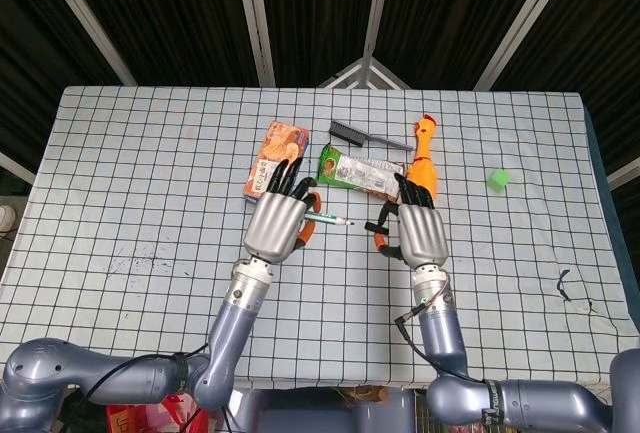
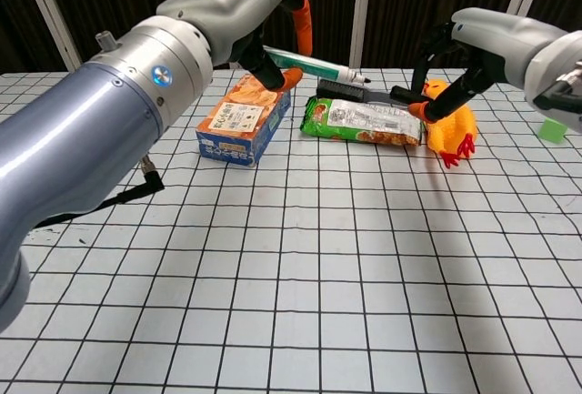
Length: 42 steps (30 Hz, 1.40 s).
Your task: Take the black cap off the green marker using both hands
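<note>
My left hand (image 1: 278, 223) grips the green marker (image 1: 330, 220) above the table. In the chest view the marker (image 2: 318, 64) sticks out to the right from the left hand (image 2: 236, 3), its bare tip showing. To the right, my right hand (image 1: 420, 233) pinches the black cap (image 1: 377, 227) between thumb and fingers. A clear gap separates the cap (image 2: 405, 94) from the marker's tip in the chest view, where the right hand (image 2: 482, 39) hovers over the yellow chicken toy.
Behind the hands lie an orange snack box (image 1: 275, 158), a green snack packet (image 1: 358, 171), a black comb (image 1: 368, 137) and a rubber chicken (image 1: 424, 158). A small green cube (image 1: 498, 180) sits at the right. The checked tablecloth (image 1: 140, 203) covers the table.
</note>
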Available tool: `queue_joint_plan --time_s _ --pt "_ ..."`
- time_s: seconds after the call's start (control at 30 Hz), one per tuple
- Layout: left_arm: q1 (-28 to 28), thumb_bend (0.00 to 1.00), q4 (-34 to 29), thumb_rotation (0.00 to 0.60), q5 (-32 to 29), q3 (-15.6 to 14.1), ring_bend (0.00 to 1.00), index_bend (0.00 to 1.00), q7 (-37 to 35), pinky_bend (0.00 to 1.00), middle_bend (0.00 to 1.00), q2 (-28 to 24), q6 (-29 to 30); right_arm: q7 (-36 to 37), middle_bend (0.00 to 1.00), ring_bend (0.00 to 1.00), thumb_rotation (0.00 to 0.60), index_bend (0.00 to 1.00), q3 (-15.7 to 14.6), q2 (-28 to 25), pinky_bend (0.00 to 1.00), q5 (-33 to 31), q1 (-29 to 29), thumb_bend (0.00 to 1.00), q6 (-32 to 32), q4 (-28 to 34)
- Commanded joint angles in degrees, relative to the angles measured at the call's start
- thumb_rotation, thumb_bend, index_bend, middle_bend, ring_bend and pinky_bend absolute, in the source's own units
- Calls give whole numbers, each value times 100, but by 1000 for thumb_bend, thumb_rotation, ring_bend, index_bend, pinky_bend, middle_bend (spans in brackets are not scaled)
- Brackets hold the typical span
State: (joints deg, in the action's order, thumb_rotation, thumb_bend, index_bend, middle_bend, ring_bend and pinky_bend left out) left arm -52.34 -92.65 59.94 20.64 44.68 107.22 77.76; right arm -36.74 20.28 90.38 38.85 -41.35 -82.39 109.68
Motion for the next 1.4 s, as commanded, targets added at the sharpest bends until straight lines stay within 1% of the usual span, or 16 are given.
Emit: queue_joint_plan --time_s 0.03,0.2,0.37,0.43,0.6,0.77,0.83,0.87,0.9,0.97,1.0,1.03,1.1,1.17,1.23,1.4 --pt "44 583 -7 600 13 -31 0 658 -32 0 272 -44 5 59 53 60 600 675 -35 -30 69 18 46 374 38 -45" --pt "224 583 -53 600 102 -177 0 658 -285 0 272 -179 12 148 53 60 600 675 -123 -83 69 32 133 374 114 -132" --pt "583 584 -53 600 379 -552 0 658 -896 0 274 -388 38 240 53 60 600 675 -368 -133 69 122 259 374 259 -286" --pt "762 583 -4 600 507 -715 0 658 -1267 0 274 -456 55 308 53 60 600 675 -462 -125 69 151 313 374 334 -388" --pt "1151 584 292 600 737 -1118 0 658 -1955 0 274 -549 58 398 53 60 600 675 -690 -55 69 195 406 374 543 -707" --pt "1482 584 794 600 925 -1455 0 658 -2505 0 274 -532 14 582 53 60 600 669 -778 61 68 246 487 374 720 -1036" --pt "1563 584 978 600 980 -1521 0 630 -2681 0 272 -499 -16 617 53 60 600 604 -786 83 68 255 508 374 755 -1109" --pt "1601 583 1081 600 1017 -1545 0 602 -2782 0 270 -476 -33 627 53 60 600 528 -787 89 69 254 520 374 772 -1143" --pt "1629 583 1149 600 1030 -1557 0 546 -2858 0 262 -458 -49 629 53 60 600 469 -786 91 69 249 526 374 782 -1158" --pt "1686 574 1299 600 1063 -1568 0 386 -3061 0 224 -420 -99 601 53 60 600 298 -761 78 69 177 534 352 808 -1159" --pt "1701 568 1345 600 1082 -1567 0 310 -3130 0 200 -413 -119 591 53 58 600 209 -747 72 67 159 539 319 802 -1149" --pt "1721 561 1388 600 1114 -1566 0 222 -3232 0 166 -412 -148 575 53 54 600 153 -733 62 63 141 545 291 796 -1133" --pt "1752 550 1399 600 1207 -1557 0 115 -3424 0 113 -438 -183 504 50 42 600 34 -706 33 52 72 551 215 778 -1063" --pt "1777 545 1340 600 1335 -1554 0 70 -3576 0 74 -504 -186 357 41 35 600 1 -677 2 46 -71 533 180 768 -984" --pt "1806 545 1254 600 1467 -1563 0 44 -3657 0 35 -595 -165 253 32 31 600 0 -638 -10 42 -185 515 162 748 -941" --pt "1903 545 891 600 1679 -1528 0 28 -3634 0 4 -893 -28 321 28 30 600 0 -530 -91 41 -248 561 157 713 -805"
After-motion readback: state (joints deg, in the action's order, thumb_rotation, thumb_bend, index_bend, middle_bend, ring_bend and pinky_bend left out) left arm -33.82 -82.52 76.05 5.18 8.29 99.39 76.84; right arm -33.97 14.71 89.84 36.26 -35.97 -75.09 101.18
